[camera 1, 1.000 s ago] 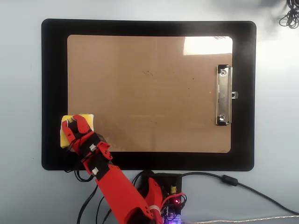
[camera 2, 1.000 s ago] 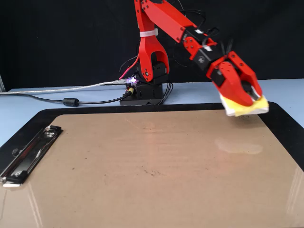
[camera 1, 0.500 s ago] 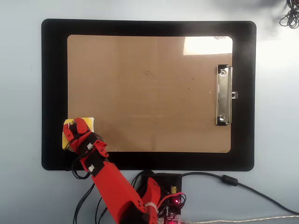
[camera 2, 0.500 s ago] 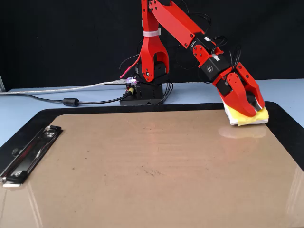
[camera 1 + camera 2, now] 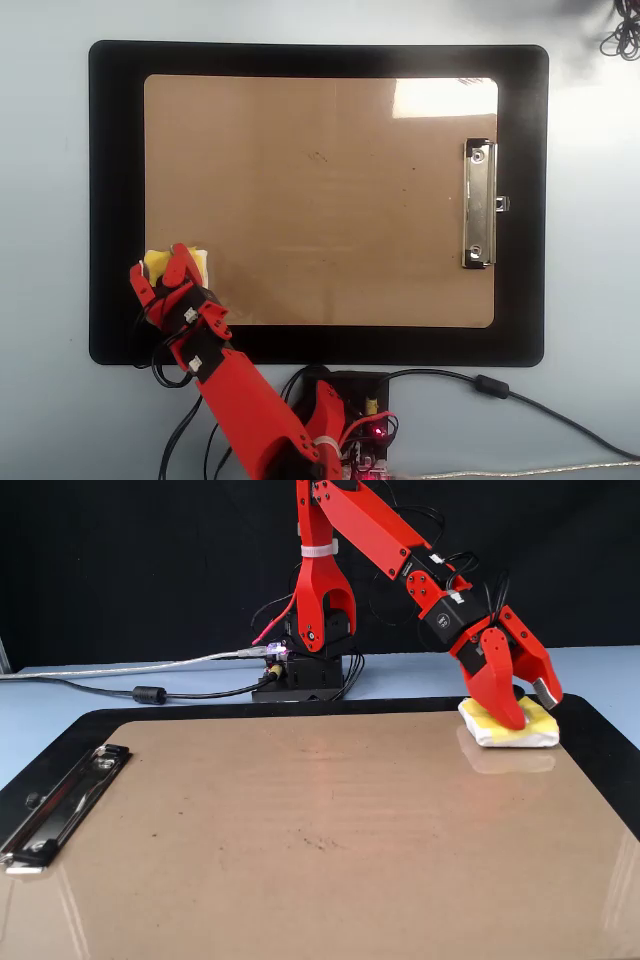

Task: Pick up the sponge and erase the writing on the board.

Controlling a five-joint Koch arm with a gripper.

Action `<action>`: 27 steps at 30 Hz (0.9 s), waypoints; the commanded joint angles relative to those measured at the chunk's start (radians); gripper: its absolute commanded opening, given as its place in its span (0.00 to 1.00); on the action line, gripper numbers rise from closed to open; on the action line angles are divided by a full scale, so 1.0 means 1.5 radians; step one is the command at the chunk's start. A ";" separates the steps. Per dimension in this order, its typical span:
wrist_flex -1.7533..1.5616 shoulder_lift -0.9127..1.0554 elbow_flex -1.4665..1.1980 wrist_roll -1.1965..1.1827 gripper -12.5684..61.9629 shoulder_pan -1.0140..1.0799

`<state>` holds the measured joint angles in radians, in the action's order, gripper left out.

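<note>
The tan board (image 5: 320, 200) (image 5: 300, 820) lies on a black mat, with its silver clip (image 5: 479, 204) (image 5: 60, 800) on one short side. No writing shows on it, only faint dark specks. The yellow sponge (image 5: 203, 258) (image 5: 500, 735) with a white edge rests on the board's corner nearest the arm. Its black knob is hidden. My red gripper (image 5: 160, 268) (image 5: 530, 708) hangs over the sponge. Its jaws stand apart, one tip down on the pad and the other a little above it.
The black mat (image 5: 115, 200) (image 5: 600, 730) frames the board on the light blue table. The arm's base (image 5: 340, 420) (image 5: 305, 670) with its cables stands just off the mat's edge. A cable tangle (image 5: 622, 40) lies at the top right of the overhead view.
</note>
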<state>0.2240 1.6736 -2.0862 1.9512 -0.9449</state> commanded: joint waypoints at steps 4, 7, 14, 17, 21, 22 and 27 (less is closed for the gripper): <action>0.343 0.182 0.121 0.016 0.62 0.024; 0.590 0.210 0.216 0.005 0.62 0.117; 0.870 0.207 0.229 -0.315 0.62 0.487; 0.861 0.231 0.107 -0.371 0.62 0.581; 0.868 0.347 -0.035 -0.370 0.62 0.601; 0.868 0.392 -0.071 -0.368 0.62 0.601; 0.908 0.452 -0.189 -0.362 0.63 0.601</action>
<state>1.5463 2.2918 -2.3685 1.3852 -0.0399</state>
